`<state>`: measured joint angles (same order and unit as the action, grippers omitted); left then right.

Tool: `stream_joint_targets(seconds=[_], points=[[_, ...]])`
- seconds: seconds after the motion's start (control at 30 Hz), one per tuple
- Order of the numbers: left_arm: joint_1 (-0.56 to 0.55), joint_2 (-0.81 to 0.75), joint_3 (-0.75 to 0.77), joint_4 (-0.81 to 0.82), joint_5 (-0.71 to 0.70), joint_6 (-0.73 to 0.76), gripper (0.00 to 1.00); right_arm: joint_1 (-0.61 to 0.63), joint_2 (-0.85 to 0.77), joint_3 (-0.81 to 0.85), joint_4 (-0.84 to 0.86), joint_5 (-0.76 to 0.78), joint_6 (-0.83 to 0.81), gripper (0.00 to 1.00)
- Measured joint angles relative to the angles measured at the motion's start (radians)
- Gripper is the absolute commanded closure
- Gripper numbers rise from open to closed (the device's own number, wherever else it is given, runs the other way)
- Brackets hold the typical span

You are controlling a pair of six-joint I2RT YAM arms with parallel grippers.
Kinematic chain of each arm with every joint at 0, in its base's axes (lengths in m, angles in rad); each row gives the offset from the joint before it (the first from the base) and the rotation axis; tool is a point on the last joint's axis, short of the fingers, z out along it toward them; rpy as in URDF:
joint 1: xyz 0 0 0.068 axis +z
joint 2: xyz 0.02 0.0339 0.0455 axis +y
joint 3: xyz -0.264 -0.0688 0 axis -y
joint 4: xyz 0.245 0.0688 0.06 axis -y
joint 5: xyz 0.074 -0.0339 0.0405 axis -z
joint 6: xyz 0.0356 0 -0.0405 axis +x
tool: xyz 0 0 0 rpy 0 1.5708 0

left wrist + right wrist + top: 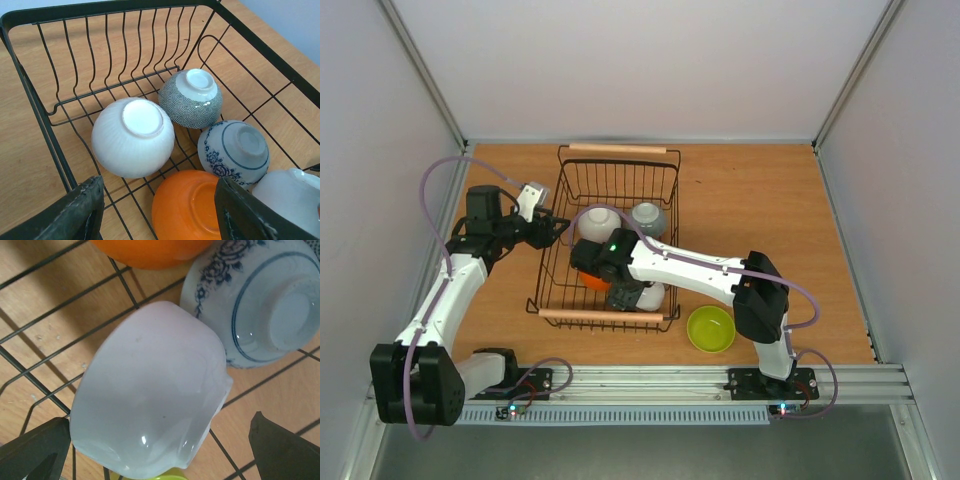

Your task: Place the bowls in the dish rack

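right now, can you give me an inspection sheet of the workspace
surface: wooden table, dish rack on it
job's things: in the rack, white ribbed bowl, grey patterned bowl, blue floral bowl and orange bowl upside down, pale bowl tilted; lime green bowl upright on the table outside
clutter: nothing seen
grippers: left gripper open, empty; right gripper open, astride the pale bowl
cables: purple cable loops along each arm
surroundings: white walls

five bowls (132,137) inside black wire dish rack (100,7); lime green bowl (711,329) beside it.
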<state>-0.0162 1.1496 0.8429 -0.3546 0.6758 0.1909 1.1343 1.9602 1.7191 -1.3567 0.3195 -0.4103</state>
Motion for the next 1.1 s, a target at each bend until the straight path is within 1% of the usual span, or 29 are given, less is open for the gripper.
stream_joint_targets(seconds=[0.4,0.57,0.63,0.73,0.9,1.03,1.1], points=[[0.000,0.000,0.000,0.000,0.000,0.000,0.38,0.000,-0.005,0.012,0.066,-0.084,-0.022,0.01],[0.000,0.000,0.000,0.000,0.000,0.000,0.38,-0.006,-0.019,0.011,0.094,-0.060,-0.007,0.01],[0.000,0.000,0.000,0.000,-0.001,0.000,0.38,-0.021,-0.055,0.002,0.116,-0.041,0.019,0.01],[0.000,0.000,0.000,0.000,-0.002,0.000,0.38,-0.087,-0.162,-0.047,0.166,-0.020,0.066,0.01],[0.000,0.000,0.000,0.000,-0.002,0.000,0.38,-0.273,-0.476,-0.213,0.248,0.062,0.188,0.01],[0.000,0.000,0.000,0.001,-0.001,0.000,0.38,-0.388,-0.720,-0.414,0.270,0.082,0.310,0.02],[0.000,0.000,0.000,0.001,0.000,0.000,0.38,-0.437,-0.823,-0.533,0.280,0.059,0.374,0.05]])
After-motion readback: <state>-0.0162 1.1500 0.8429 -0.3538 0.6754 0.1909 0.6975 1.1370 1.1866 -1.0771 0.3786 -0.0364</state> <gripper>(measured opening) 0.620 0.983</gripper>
